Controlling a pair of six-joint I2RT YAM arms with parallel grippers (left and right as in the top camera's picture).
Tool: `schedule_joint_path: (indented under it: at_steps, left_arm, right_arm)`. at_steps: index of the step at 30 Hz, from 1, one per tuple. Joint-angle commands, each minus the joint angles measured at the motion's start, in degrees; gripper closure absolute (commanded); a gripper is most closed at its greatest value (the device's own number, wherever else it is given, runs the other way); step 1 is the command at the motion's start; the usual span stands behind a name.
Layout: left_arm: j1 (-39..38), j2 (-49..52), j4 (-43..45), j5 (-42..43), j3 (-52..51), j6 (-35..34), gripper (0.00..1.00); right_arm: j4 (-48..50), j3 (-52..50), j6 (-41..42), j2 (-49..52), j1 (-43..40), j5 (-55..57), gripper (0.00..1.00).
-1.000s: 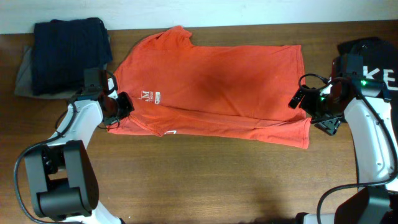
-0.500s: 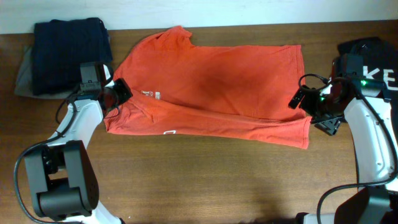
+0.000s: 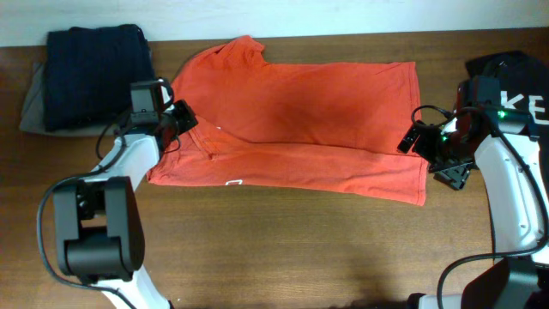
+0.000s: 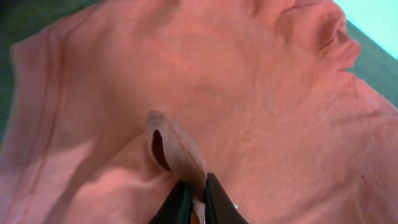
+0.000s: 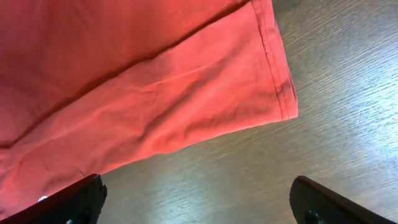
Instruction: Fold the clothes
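Orange-red T-shirt point(image 3: 292, 120) is lying spread across the middle of the bench point(image 3: 283, 249), near edge folded over. My left gripper point(image 4: 197, 202) is pinched narrow on a fold of its fabric. Right gripper point(image 5: 199, 202) hangs wide apart over the hem corner, holding nothing. A dark folded garment point(image 3: 94, 73) sits far left.

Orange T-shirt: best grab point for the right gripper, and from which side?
Probably the stitched hem corner of the T-shirt: it lies flat with wood table showing on two sides. Bring the open right gripper in from the table side.
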Motion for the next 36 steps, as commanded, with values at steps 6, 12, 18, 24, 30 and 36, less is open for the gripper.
schedule_joint_path:
  at_steps: [6,12,18,24,30,36]
  left_arm:
    - [-0.15,2.14,5.25,-2.64,0.96,1.36,0.45]
    - [-0.15,2.10,4.87,-2.16,1.16,1.88,0.04]
    - [-0.20,0.31,-7.98,6.51,4.26,1.84,0.04]
    - [-0.22,-3.63,-25.68,6.84,8.24,1.86,0.06]
    - [-0.42,-5.79,-37.48,7.63,8.61,1.70,0.06]
    - [-3.96,-5.53,-39.28,8.33,7.63,-2.32,0.07]
  right_arm:
    - [-0.94,0.15,-0.17,-0.17,0.15,-0.76,0.01]
    - [-0.98,0.15,-0.20,-0.17,0.15,-0.76,0.01]
    - [-1.60,0.15,-0.20,-0.17,0.15,-0.74,0.01]
    - [-0.72,0.15,-0.20,-0.17,0.15,-0.72,0.01]
    - [0.39,0.15,-0.17,-0.17,0.15,-0.72,0.01]
    - [1.44,0.15,-0.20,-0.17,0.15,-0.72,0.01]
